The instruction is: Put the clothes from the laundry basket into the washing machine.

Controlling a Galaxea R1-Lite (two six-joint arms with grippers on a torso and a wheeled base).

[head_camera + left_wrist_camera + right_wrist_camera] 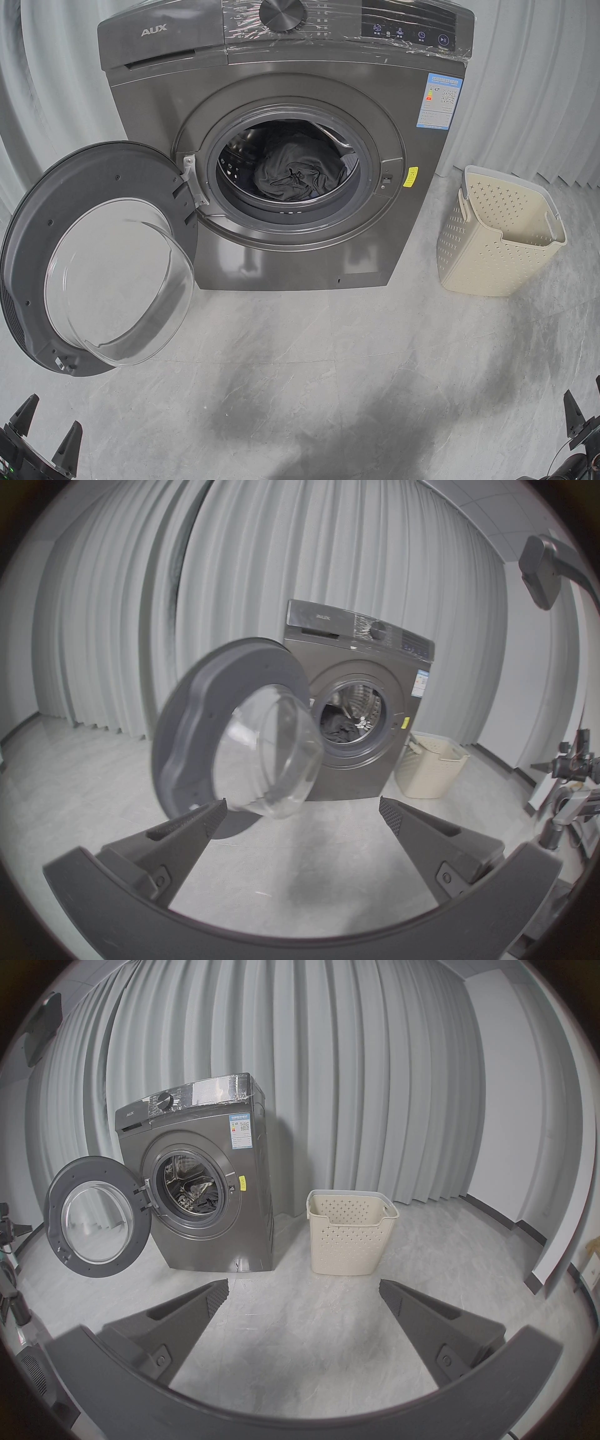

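A grey front-loading washing machine (281,94) stands ahead with its round door (100,256) swung wide open to the left. Dark clothes (299,167) lie inside the drum. A cream perforated laundry basket (500,234) sits on the floor to the machine's right, and no clothes show inside it. My left gripper (47,431) is low at the near left, open and holding nothing. My right gripper (303,1291) is low at the near right, open too, with bare floor between its fingers.
Grey curtains (350,1072) hang behind the machine and basket. The open door (231,742) juts into the floor space at the left. Smooth grey floor (312,375) stretches between me and the machine.
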